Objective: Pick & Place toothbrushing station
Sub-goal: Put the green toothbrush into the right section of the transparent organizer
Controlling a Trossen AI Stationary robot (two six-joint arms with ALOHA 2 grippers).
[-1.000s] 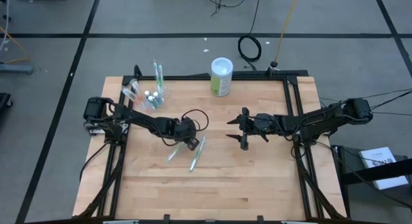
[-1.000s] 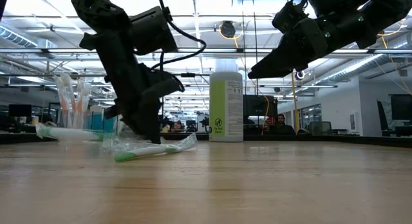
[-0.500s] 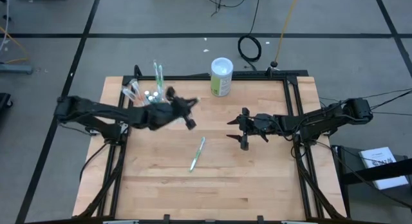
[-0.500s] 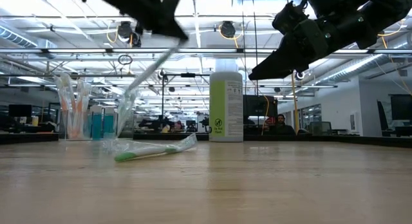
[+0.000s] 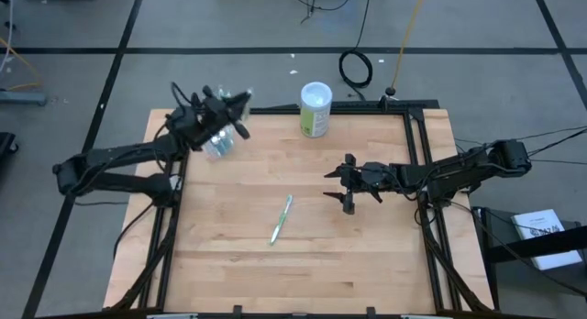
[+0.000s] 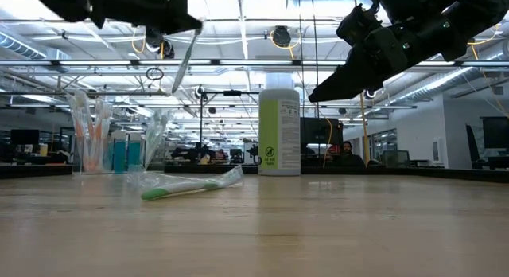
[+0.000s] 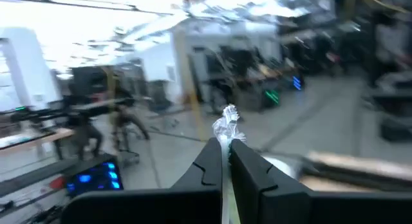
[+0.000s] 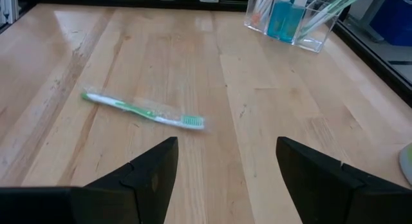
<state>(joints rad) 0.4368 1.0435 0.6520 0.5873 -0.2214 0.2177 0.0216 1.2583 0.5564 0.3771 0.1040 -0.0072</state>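
Note:
The toothbrushing station's clear cup [image 5: 217,143] [image 6: 111,146] [image 8: 293,15] stands on its base at the table's far left, holding toothbrushes and teal tubes. High above it, my left gripper [image 5: 240,103] [image 6: 184,21] [image 7: 225,147] is shut on a clear-wrapped toothbrush [image 6: 184,62]. A second wrapped green-and-white toothbrush [image 5: 281,218] [image 6: 191,185] [image 8: 145,111] lies flat mid-table. My right gripper [image 5: 338,189] [image 6: 334,84] [image 8: 225,166] hovers open, right of centre, above the table. My left gripper pinches the wrapped toothbrush between its two fingers, near one end. The crumpled end of the clear wrapper [image 7: 226,121] sticks out past the fingertips. The fingers point about level. The brush's long part [image 6: 181,74] slants down below them, clear of the table and above the cup.
A tall green-and-white canister [image 5: 315,108] [image 6: 279,130] stands at the far edge near the middle. Black frame rails [image 5: 417,145] run along the table's sides. Bare wood [image 5: 303,273] fills the near half.
My left gripper has risen from the table's middle and swung toward the far left corner, tipping from pointing down to about level. It carried one wrapped toothbrush up clear of the table to above the cup. The other toothbrush stayed where it lay.

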